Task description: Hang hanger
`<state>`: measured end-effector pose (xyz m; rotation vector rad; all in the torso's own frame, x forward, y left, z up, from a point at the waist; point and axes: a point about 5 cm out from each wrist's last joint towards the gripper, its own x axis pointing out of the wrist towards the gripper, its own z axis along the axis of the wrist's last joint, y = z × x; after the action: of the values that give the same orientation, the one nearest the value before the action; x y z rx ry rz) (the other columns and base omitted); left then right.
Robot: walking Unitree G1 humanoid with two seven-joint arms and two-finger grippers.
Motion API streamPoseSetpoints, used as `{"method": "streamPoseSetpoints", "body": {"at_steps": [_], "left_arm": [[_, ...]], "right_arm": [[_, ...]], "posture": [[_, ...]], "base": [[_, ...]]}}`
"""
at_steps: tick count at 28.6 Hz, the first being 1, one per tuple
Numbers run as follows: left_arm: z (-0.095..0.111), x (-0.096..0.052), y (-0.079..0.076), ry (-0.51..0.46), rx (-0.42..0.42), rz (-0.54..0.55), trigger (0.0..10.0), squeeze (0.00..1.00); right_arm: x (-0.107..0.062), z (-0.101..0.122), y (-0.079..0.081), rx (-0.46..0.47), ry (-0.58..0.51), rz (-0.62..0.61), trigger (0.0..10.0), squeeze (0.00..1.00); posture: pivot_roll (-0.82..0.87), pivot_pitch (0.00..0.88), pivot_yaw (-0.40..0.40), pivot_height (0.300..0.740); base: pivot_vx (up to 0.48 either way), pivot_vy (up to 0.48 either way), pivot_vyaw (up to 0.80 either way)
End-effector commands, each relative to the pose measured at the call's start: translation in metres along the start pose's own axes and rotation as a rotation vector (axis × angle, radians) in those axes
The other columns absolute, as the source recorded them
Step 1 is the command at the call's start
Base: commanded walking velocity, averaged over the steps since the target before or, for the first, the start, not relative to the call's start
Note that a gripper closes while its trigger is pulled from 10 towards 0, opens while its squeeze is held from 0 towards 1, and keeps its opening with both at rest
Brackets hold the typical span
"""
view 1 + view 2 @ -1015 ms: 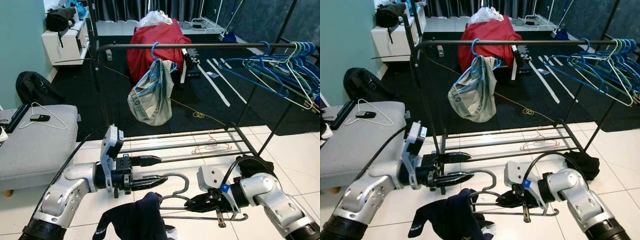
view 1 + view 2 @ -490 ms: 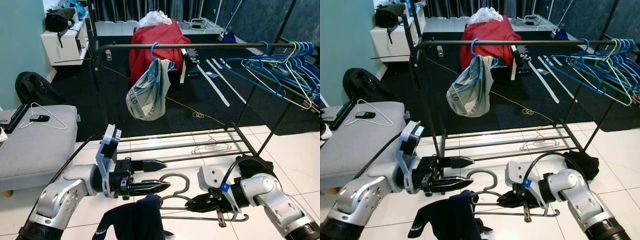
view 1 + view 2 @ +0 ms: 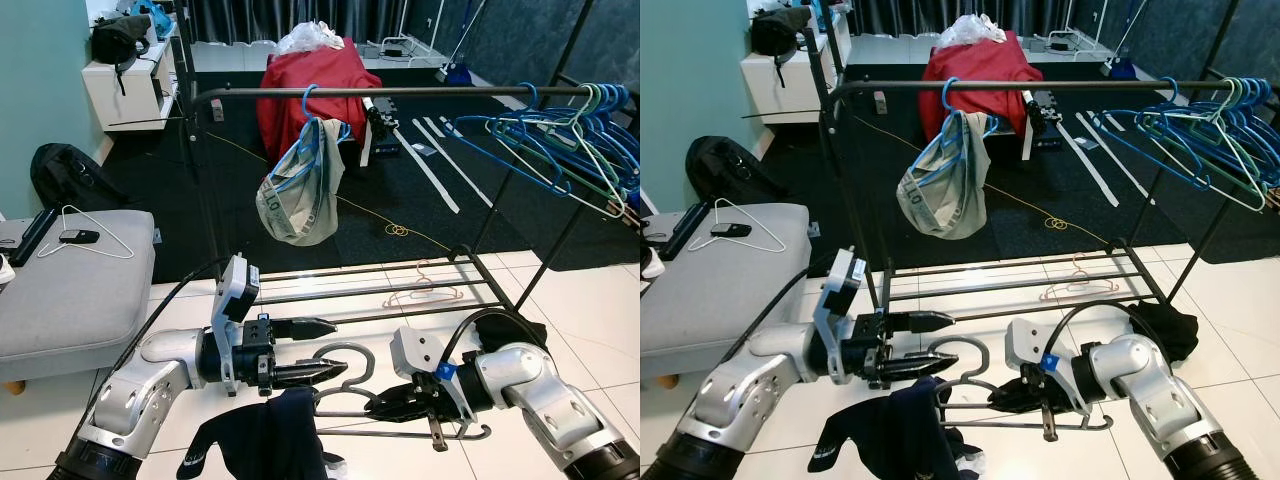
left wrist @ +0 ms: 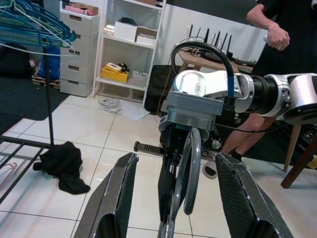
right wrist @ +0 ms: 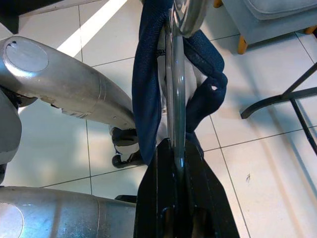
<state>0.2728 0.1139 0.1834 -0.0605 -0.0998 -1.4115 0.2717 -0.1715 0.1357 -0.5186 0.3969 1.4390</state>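
Note:
A grey metal hanger carries a dark navy garment low over the white tiles. My right gripper is shut on the hanger's shoulder, seen edge-on in the right wrist view as the hanger running between the closed fingers. My left gripper is open, level with the hanger's hook. In the left wrist view the hook stands between the two spread fingers, touching neither. The black rack rail runs across well above both grippers.
A blue hanger with a grey-green garment hangs on the rail, and several blue hangers bunch at its right end. A grey ottoman stands left. Black cloth lies by the rack's foot. A person stands behind my right arm.
My left gripper has moved right, closer around the hanger's hook. My right gripper and hanger shifted slightly left. The garment on the rail is swinging.

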Motion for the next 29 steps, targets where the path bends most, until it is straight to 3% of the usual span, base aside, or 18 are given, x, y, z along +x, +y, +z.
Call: {"method": "streamPoseSetpoints", "body": {"at_steps": [1, 6, 7, 8, 10, 11, 12, 13, 14, 25, 26, 29], "left_arm": [[0.002, 0.002, -0.004, -0.006, -0.014, -0.031, 10.0, 0.0], [0.002, 0.002, -0.007, -0.007, -0.028, -0.055, 10.0, 0.0], [0.002, 0.003, -0.01, -0.005, -0.036, -0.08, 5.3, 0.0], [0.001, 0.004, -0.012, -0.003, -0.042, -0.098, 4.2, 0.0], [0.0, 0.006, -0.015, 0.0, -0.042, -0.114, 4.4, 0.0], [-0.002, 0.008, -0.017, 0.004, -0.044, -0.125, 4.8, 0.0], [-0.004, 0.01, -0.019, 0.014, -0.038, -0.13, 5.8, 0.0], [-0.004, 0.01, -0.019, 0.014, -0.038, -0.13, 5.8, 0.0], [-0.005, 0.011, -0.02, 0.021, -0.034, -0.132, 10.0, 0.0], [-0.005, 0.013, -0.018, 0.028, -0.027, -0.119, 10.0, 0.0], [-0.005, 0.013, -0.018, 0.028, -0.03, -0.121, 8.6, 0.0], [-0.005, 0.012, -0.017, 0.028, -0.032, -0.121, 8.6, 0.0]], "right_arm": [[0.0, 0.005, 0.001, -0.023, -0.019, 0.01, 10.0, 0.0], [-0.001, 0.004, 0.001, -0.024, -0.015, 0.01, 10.0, 0.0], [0.0, 0.003, 0.001, -0.024, -0.011, 0.011, 10.0, 0.0], [0.0, 0.003, 0.001, -0.024, -0.008, 0.012, 10.0, 0.0], [0.0, 0.003, 0.001, -0.025, -0.007, 0.012, 10.0, 0.0], [0.0, 0.004, 0.001, -0.027, -0.007, 0.012, 10.0, 0.0], [0.0, 0.004, 0.0, -0.029, -0.007, 0.012, 10.0, 0.0], [0.0, 0.004, 0.0, -0.029, -0.007, 0.012, 10.0, 0.0], [0.0, 0.004, 0.0, -0.031, -0.007, 0.011, 10.0, 0.0], [0.0, 0.005, -0.001, -0.039, -0.005, 0.01, 10.0, 0.0], [0.0, 0.005, -0.002, -0.04, -0.005, 0.009, 10.0, 0.0], [0.0, 0.005, -0.002, -0.04, -0.005, 0.008, 10.0, 0.0]], "posture": [[-0.12, 0.101, -0.025, 0.74], [-0.11, 0.101, -0.026, 0.74], [-0.11, 0.101, -0.026, 0.74], [-0.11, 0.101, -0.026, 0.74], [-0.11, 0.096, -0.027, 0.74], [-0.11, 0.095, -0.027, 0.74], [-0.11, 0.095, -0.027, 0.74], [-0.11, 0.095, -0.027, 0.74], [-0.11, 0.095, -0.027, 0.74], [-0.12, 0.089, -0.03, 0.74], [-0.12, 0.091, -0.029, 0.74], [-0.12, 0.091, -0.029, 0.74]], "base": [[0.0, 0.0, 0.0], [0.0, 0.0, 0.0], [0.0, 0.0, 0.0], [0.0, 0.0, 0.0], [0.0, 0.0, 0.0], [0.0, 0.0, 0.0], [0.0, 0.0, 0.0], [0.0, 0.0, 0.0], [0.0, 0.0, 0.0], [0.0, 0.0, 0.0], [0.0, 0.0, 0.0], [0.0, 0.0, 0.0]]}}
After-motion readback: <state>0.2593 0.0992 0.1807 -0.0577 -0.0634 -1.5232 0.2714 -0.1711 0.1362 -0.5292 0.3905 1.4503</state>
